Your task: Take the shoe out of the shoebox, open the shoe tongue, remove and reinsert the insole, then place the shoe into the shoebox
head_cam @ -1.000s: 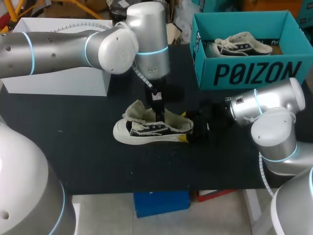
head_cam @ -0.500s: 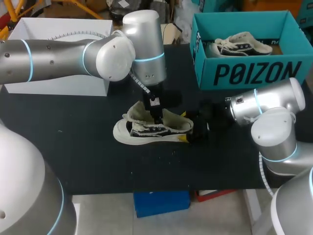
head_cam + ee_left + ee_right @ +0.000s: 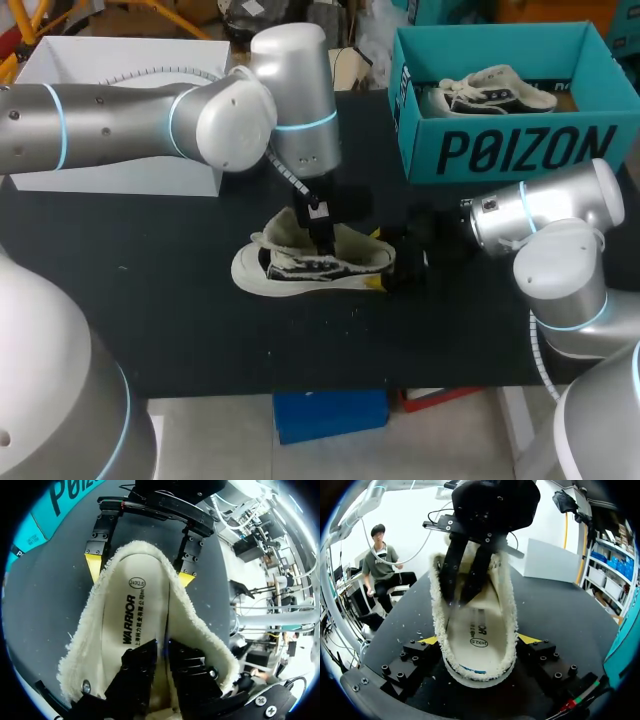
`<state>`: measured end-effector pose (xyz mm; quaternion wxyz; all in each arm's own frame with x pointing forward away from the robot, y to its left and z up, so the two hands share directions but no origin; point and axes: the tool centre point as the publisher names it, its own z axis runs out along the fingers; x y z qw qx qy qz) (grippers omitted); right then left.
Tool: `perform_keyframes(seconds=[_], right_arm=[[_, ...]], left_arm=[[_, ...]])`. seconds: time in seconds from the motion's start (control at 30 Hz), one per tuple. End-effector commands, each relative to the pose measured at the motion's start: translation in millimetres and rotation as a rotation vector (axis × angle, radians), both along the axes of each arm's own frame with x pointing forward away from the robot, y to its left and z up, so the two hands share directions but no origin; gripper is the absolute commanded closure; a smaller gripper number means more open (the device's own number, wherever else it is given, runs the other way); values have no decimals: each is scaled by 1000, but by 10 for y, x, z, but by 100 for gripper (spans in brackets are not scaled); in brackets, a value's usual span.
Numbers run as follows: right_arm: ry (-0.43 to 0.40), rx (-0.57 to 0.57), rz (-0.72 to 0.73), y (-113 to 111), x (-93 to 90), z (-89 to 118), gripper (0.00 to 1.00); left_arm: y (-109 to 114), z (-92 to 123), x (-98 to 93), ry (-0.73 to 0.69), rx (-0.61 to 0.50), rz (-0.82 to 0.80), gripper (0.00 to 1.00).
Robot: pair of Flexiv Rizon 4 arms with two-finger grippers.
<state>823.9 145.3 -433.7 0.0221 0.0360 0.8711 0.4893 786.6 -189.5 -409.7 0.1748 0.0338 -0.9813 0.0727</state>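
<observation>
Shoe, pale-soled with a dark upper and fleece lining, sits on the black table just left of the middle of the head view. It is outside the shoebox, with its toe toward the left of the frame and its heel toward the right. A fleecy flap stands up at the toe end of the wide opening. The insole shows inside, its printed face toward the opening.

The left gripper points down from above into that opening, over the forward part of the insole. Its end is sunk between the fleece walls, and whether it has hold of the insole cannot be told. The right gripper is clamped on the heel, with one yellow fingertip pressed against each side of the fleecy collar.

The left arm enters from the left edge of the head view and bends down above the shoe. The right arm enters from the lower right corner and lies low over the table, pointing left.

The teal shoebox stands open in the upper right of the frame, well apart from the held shoe. A second shoe lies in it. A white box stands in the upper left, behind the left arm.
</observation>
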Motion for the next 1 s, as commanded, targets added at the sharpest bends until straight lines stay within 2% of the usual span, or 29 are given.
perform_keyframes(seconds=[0.03,0.33,0.73,0.93,1.0], right_arm=[[1,-1,-2,-5,13,-25,100],[1,-1,-2,-5,13,-25,100],[1,-1,-2,-5,13,-25,100],[1,-1,-2,-5,13,-25,100],[1,-1,-2,-5,13,-25,100]], left_arm=[[2,16,-81,-29,2,-2,62],[24,-5,-87,-129,61,19,65],[102,-65,-69,-460,243,65,69],[175,-166,-11,-570,248,89,66],[211,-177,15,-606,245,95,68]])
